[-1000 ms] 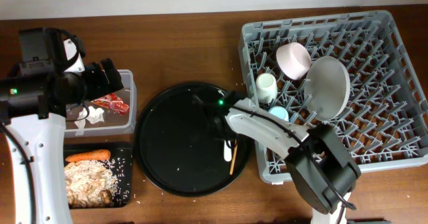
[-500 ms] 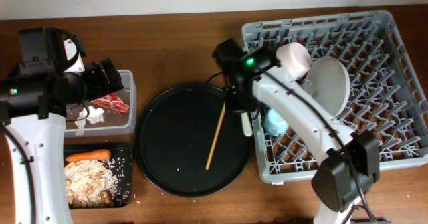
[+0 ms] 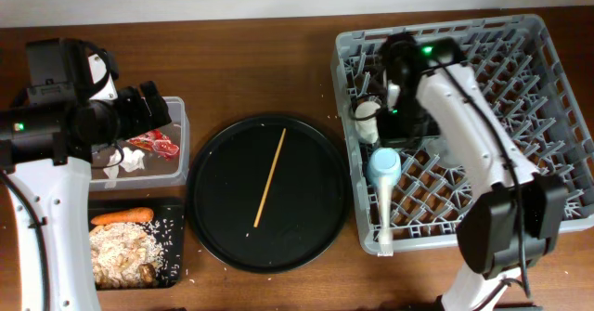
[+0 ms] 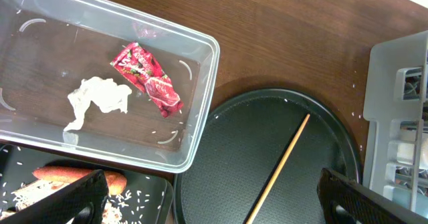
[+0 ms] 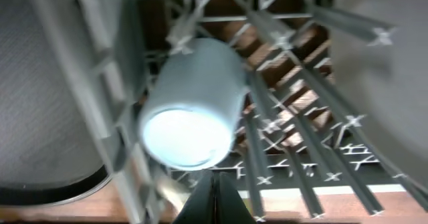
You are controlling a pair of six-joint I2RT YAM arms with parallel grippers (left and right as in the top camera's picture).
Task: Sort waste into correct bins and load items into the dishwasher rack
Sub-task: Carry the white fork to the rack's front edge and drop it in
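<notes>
My left gripper (image 3: 153,111) (image 4: 214,210) is open and empty, above the clear tub (image 3: 183,125) (image 4: 207,97), which holds the red wrapper (image 3: 153,144) (image 4: 147,80) and the tissue (image 3: 130,160) (image 4: 97,100). The shallow black tray (image 3: 176,209) holds the carrot (image 3: 121,216) (image 4: 73,177) and rice scraps (image 3: 121,251). My right gripper (image 5: 217,197) is shut over the grey rack (image 3: 548,116), near the light blue cup (image 3: 384,162) (image 5: 190,110). The white fork (image 3: 383,213) lies in the rack's front left. The cream cup (image 3: 368,121) stands behind it. One chopstick (image 3: 270,176) (image 4: 281,164) lies on the round tray. My arm hides the bowl and the plate in the overhead view.
The big round black tray (image 3: 223,209) (image 4: 307,137) sits between the bins and the rack. My right arm stretches across the rack from the front edge of the table. Stray rice grains lie on the wood by the black tray.
My right arm swung from the round tray to over the rack. The fork it carried now lies in the rack. The chopstick shifted left on the tray. My left arm has not moved.
</notes>
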